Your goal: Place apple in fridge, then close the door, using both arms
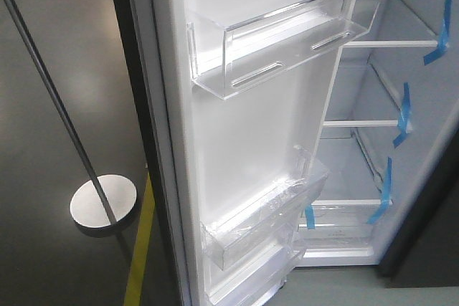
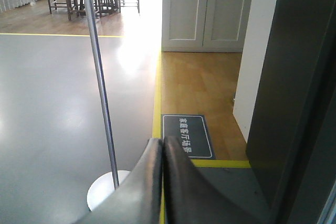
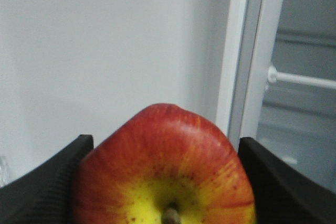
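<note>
The red and yellow apple (image 3: 165, 166) fills the bottom of the right wrist view, stem end toward the camera. My right gripper (image 3: 164, 142) is shut on it, with a black finger against each side. Ahead of it is the door's white inner face (image 3: 105, 51), and to the right the fridge's inside (image 3: 304, 103) with a shelf rail. In the front view the fridge (image 1: 358, 91) stands open, and the door (image 1: 251, 134) carries clear bins (image 1: 287, 34). Neither gripper shows there. My left gripper (image 2: 161, 141) is shut with nothing in it, beside the door's dark outer face (image 2: 299, 103).
A metal pole (image 2: 100, 77) on a round white base (image 2: 105, 187) stands left of the door; the pole's base (image 1: 104, 202) also shows in the front view. Yellow floor tape (image 1: 140, 249) runs below the door. Blue tape strips (image 1: 405, 109) mark the shelves. A floor sign (image 2: 186, 135) lies ahead.
</note>
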